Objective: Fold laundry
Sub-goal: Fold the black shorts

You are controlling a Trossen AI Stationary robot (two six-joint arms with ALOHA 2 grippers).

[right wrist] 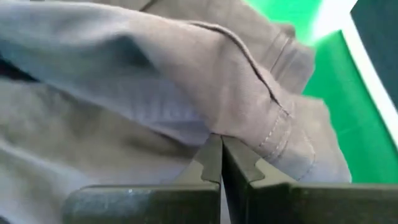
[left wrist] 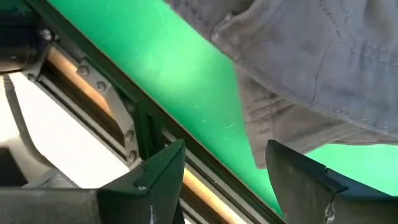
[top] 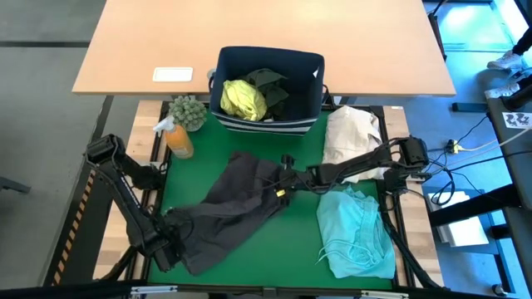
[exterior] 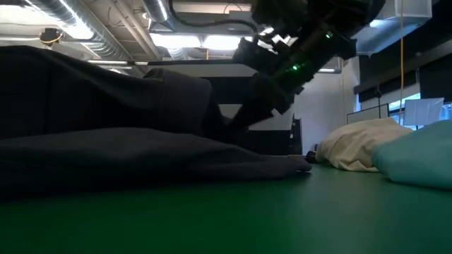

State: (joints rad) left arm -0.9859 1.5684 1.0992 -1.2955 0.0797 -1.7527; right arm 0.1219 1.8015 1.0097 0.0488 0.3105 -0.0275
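- Charcoal grey garment [top: 237,203] lies spread across the middle of the green mat [top: 283,249], running from the centre toward seven o'clock in the high view.
- Right gripper [top: 281,184] has its fingers [right wrist: 214,163] pressed tight together, pinching a stitched fold of that grey cloth at its three o'clock edge; the wrist view shows the hem bunched just over the fingertips.
- Left gripper [top: 170,241] sits at seven o'clock, at the garment's lower corner; its fingers [left wrist: 158,168] are spread apart, with the grey cloth's edge just beyond them and nothing between them.
- Turquoise garment [top: 357,228] lies crumpled at four o'clock, just beside the right arm [top: 366,164], apart from the grey one.
- Cream-beige cloth bundle [top: 353,133] rests at two o'clock, under the right arm.
- Navy fabric bin [top: 268,90] stands at twelve o'clock and holds a bright yellow-green shirt [top: 243,98] and a dark olive-black garment [top: 270,83].
- Orange spray bottle [top: 176,139] and a small green plant [top: 188,110] stand at ten o'clock, near the bin.
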